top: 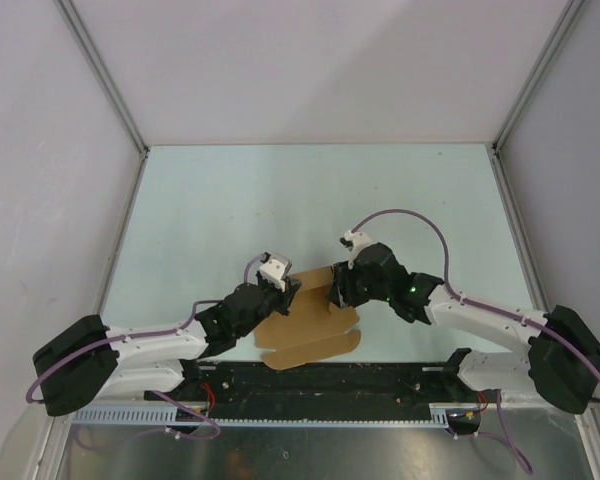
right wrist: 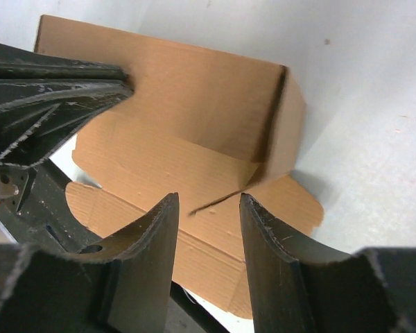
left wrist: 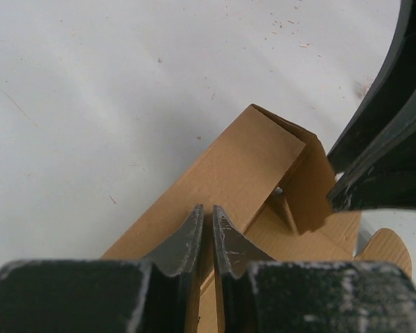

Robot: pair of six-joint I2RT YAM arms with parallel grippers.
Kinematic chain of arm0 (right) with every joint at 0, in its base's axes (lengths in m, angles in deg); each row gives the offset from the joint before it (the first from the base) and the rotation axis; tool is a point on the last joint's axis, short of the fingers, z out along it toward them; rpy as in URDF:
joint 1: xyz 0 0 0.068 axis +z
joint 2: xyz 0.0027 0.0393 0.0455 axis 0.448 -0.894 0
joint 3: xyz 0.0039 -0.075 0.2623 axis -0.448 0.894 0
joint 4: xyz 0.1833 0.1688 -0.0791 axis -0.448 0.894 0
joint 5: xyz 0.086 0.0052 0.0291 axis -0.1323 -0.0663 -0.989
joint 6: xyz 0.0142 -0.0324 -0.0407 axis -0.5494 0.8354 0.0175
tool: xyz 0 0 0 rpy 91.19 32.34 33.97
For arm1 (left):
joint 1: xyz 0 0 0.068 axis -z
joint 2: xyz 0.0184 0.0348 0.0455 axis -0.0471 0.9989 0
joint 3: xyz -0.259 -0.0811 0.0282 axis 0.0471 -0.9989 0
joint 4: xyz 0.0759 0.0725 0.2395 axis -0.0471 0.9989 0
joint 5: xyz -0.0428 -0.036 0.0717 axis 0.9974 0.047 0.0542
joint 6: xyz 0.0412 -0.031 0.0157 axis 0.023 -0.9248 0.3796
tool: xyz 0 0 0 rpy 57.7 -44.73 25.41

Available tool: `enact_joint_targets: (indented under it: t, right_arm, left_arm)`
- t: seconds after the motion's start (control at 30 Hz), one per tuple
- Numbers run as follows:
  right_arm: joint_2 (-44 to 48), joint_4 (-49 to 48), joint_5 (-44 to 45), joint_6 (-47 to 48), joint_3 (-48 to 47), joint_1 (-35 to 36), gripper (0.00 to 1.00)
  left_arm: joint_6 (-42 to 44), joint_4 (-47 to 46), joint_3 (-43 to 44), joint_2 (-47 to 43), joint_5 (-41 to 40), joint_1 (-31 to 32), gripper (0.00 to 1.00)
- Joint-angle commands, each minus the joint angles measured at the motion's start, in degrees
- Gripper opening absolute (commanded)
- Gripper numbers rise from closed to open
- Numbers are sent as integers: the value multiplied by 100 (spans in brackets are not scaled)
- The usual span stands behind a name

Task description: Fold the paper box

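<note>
Left pincer (left wrist: 206, 232) pinches the box (left wrist: 243, 166) wall; right pincer (right wrist: 208, 208), spread and empty, should press the flap (right wrist: 291, 132) ahead squarely inward.

Overhead: left gripper (top: 283, 288) and right gripper (top: 337, 290) are covering far corners of the paper box (top: 315, 335); left arm (top: 220, 322) is overlapping its left side.

Pale green table (top: 280, 190); brown paper box (top: 310, 328), partly folded, lies near front edge.
</note>
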Motion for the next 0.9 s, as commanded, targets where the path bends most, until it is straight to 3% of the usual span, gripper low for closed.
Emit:
enact_joint_targets:
  t: [0.0,0.23,0.4,0.6,0.87]
  right_arm:
    - [746,-224,-295,244,202,-369,46]
    - [1556,207,-260,569,492,-984,48]
    - [1487,321,-260,893,765,-1292,49]
    - [1267,-125,-567,1360,1063,-1074,51]
    - [1012,-970,-181,1580,1406,-599,58]
  left_arm:
    - [1,-36,-83,-25,62,-28,14]
    - [1,-36,-83,-69,71,-28,14]
    - [10,-27,-92,-87,62,-28,14]
    - [19,-36,-83,-69,80,-28,14]
    - [36,-36,-65,-78,80,-28,14]
